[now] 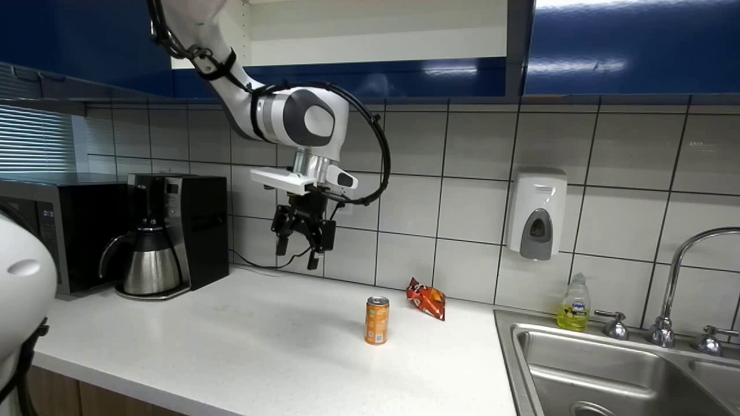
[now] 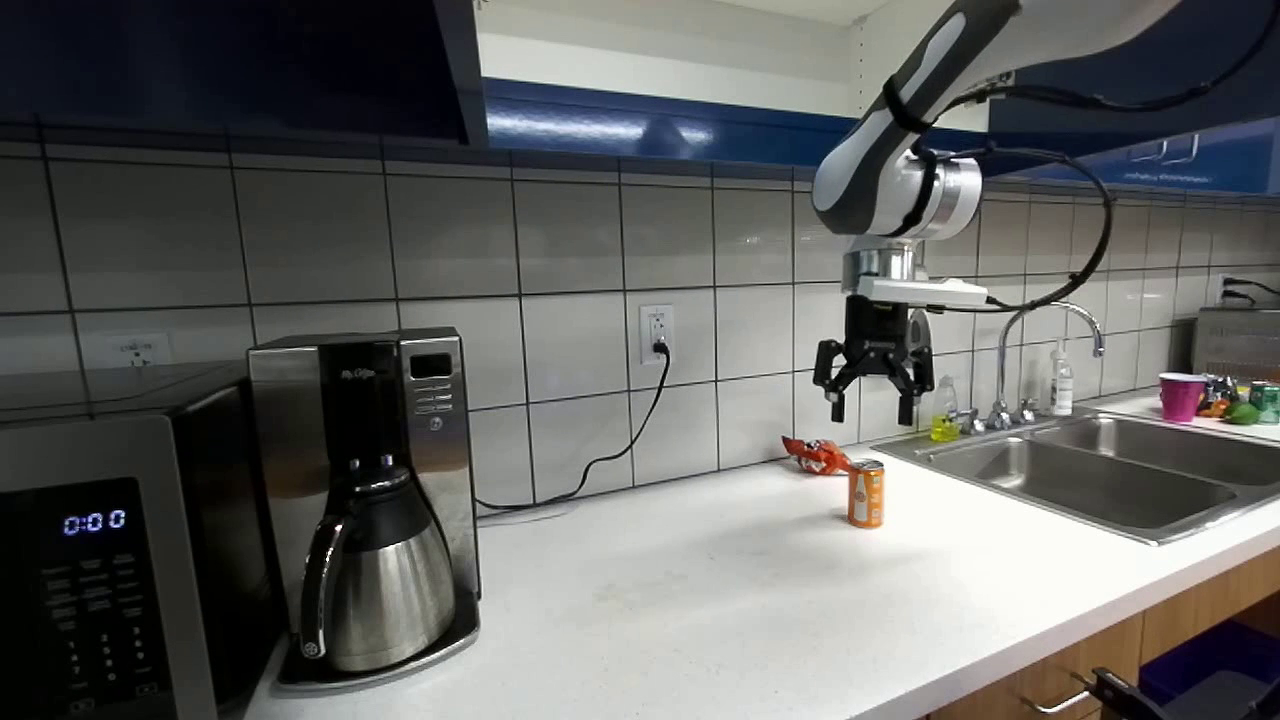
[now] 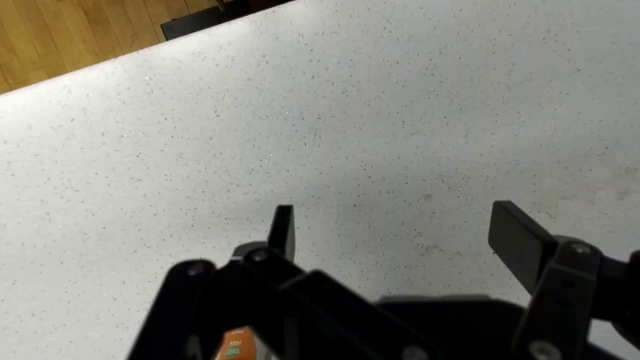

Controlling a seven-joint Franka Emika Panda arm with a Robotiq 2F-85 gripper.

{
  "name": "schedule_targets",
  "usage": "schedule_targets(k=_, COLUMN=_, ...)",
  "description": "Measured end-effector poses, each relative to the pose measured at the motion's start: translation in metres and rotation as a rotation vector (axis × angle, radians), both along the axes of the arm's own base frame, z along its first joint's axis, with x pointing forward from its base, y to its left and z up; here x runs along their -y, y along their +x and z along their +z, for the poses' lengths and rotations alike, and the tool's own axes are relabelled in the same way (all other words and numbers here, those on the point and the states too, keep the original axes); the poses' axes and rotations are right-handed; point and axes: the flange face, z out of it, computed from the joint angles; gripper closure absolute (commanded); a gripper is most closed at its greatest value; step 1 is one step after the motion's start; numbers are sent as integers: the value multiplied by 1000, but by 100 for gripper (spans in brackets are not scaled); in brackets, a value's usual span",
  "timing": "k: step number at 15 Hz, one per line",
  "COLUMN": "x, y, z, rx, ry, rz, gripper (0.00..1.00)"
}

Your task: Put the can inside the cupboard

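Note:
The orange can [image 1: 377, 321] stands upright on the white counter in both exterior views [image 2: 866, 494]. In the wrist view only a bit of the can [image 3: 239, 345] shows at the bottom, behind the gripper's linkage. The cupboard [image 1: 376, 34] is above the counter, with its pale interior exposed over a blue lower rail; it also shows in an exterior view [image 2: 680, 50]. My gripper [image 1: 298, 254] points down with fingers apart and nothing between them [image 3: 392, 225]. It hangs above the counter, higher than the can and apart from it [image 2: 871, 410].
A red-orange wrapper [image 1: 426, 299] lies behind the can near the tiled wall. A coffee maker [image 2: 365, 500] and a microwave [image 2: 100, 560] stand at one end. A sink [image 1: 589, 370], dish soap bottle [image 1: 574, 304] and soap dispenser [image 1: 537, 214] are at the other.

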Motion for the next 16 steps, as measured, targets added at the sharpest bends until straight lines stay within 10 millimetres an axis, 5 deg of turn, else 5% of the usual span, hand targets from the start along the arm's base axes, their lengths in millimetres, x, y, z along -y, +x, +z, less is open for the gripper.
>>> schedule_targets(k=10, x=27, y=41, z=-96, rx=16, ry=-54, rz=-12, gripper=0)
schedule_targets(k=16, x=43, y=58, z=-122, rx=106, ry=-115, rz=-30, gripper=0)
